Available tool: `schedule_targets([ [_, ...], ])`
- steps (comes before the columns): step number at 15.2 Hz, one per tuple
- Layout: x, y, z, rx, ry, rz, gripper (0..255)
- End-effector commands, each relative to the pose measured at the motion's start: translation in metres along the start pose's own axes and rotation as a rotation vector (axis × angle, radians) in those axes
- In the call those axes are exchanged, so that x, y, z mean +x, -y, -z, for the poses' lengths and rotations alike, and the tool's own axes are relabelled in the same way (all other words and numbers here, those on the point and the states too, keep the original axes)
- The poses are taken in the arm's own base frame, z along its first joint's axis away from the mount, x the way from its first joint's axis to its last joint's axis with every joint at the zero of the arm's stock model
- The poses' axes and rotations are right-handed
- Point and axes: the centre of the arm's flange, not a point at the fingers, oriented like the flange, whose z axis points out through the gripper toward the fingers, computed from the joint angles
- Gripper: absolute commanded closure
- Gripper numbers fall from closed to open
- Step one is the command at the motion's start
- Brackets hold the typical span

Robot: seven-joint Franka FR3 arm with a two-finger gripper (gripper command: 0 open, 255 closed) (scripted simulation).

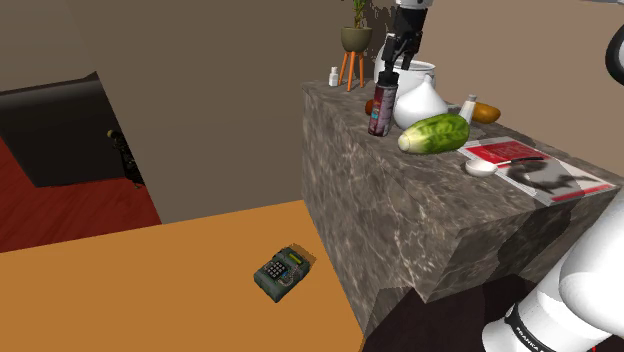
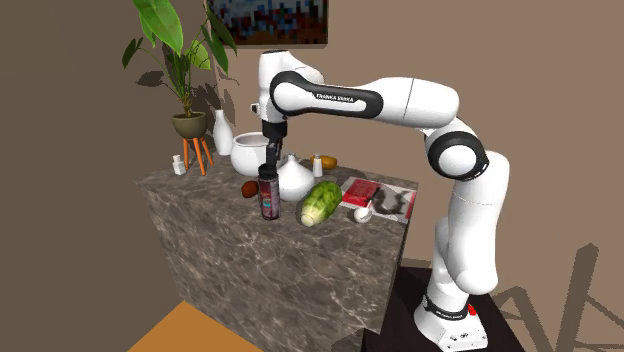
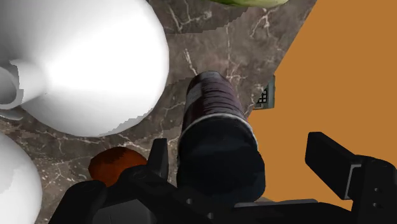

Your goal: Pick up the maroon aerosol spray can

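The maroon spray can (image 1: 380,113) stands upright on the dark marble counter (image 1: 400,200), close to its edge on the shoulder view's left. My black gripper (image 1: 388,78) hangs straight above it, fingertips level with the can's dark cap. In the wrist view the cap (image 3: 219,159) sits between my fingers; the gripper (image 3: 245,156) is open, one finger (image 3: 159,159) close beside the cap and the other (image 3: 337,165) well apart from it. The second exterior view shows the can (image 2: 268,195) under the gripper (image 2: 271,160).
A white vase (image 1: 420,100) and a reddish-brown round thing (image 3: 114,164) stand right next to the can. A green melon (image 1: 434,133), a small white dish (image 1: 481,167) and a magazine (image 1: 535,168) lie further along. A dark device (image 1: 283,270) lies on the orange surface below.
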Motion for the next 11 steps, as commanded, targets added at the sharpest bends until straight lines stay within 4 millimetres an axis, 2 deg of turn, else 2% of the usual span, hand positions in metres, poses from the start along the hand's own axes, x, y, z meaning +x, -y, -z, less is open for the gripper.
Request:
schedule_targets([
  [1,0.013,-0.010,0.001,0.001,-0.002,-0.006,0],
  [8,0.009,-0.007,-0.039,0.001,-0.002,-0.006,0],
  [10,0.009,-0.007,-0.039,0.001,-0.002,-0.006,0],
  [11,0.009,-0.007,-0.040,0.001,-0.002,-0.005,255],
])
